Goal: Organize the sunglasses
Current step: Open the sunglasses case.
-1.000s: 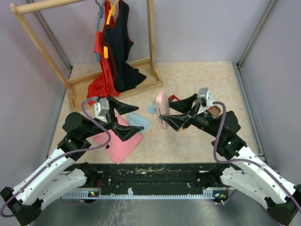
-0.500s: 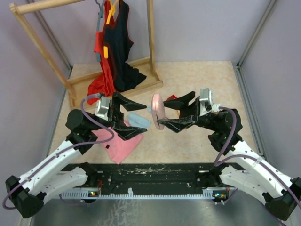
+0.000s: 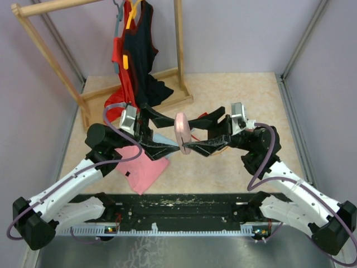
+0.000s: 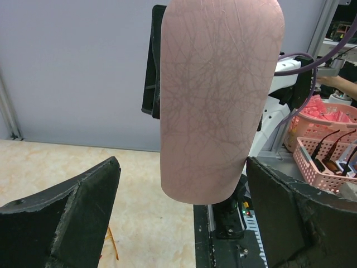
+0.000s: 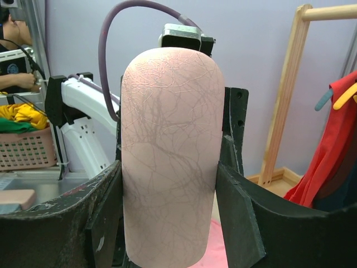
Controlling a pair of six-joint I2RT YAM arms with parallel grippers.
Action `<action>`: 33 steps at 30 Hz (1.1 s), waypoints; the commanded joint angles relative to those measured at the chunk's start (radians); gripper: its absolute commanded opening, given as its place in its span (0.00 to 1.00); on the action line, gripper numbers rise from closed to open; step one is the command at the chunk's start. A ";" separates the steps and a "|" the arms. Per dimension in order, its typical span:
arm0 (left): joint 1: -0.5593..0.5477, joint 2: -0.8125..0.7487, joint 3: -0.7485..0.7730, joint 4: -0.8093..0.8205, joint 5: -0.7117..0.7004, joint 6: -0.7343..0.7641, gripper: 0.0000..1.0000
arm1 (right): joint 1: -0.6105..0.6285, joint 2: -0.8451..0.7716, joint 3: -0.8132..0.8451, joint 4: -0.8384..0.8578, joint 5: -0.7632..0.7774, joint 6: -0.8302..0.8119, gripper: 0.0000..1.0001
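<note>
Meanwhile, above the middle of the table, the right end effector grips a closed pink oval case, its fingers pressed against the case's two long sides. The case stands roughly upright with its long axis crosswise to those fingers. Opposite, the left end effector is spread to its full width and holds nothing. In the left wrist view the case hangs straight ahead, right of the middle of the gap between the two fingers, its edge up against the right one. That relation seems to decide the coming move: the left arm would only have to close, or edge forward first, to take the case's free end. Neither arm holds any sunglasses. A red sliver that is probably the red-framed sunglasses lies on the table just beyond the right end effector, on its far side and largely hidden. It lies nearer the right arm, which is occupied. The orange-framed pair cannot be made out with any certainty. On the pale, speckled table below the left arm lie a pink garment and a light blue cloth. A wooden clothes rack hung with red and black tops fills the far left corner, leaving open room on the right side.
</note>
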 commanded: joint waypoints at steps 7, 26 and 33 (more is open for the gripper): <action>-0.016 0.028 0.050 0.076 0.024 -0.041 0.98 | 0.007 0.025 0.037 0.087 0.005 0.015 0.00; -0.035 -0.020 0.065 -0.154 -0.171 0.035 0.23 | 0.012 -0.034 0.038 -0.175 0.249 -0.090 0.00; -0.035 -0.030 0.127 -0.426 -0.593 0.170 0.12 | 0.012 0.009 0.131 -0.486 0.597 -0.150 0.00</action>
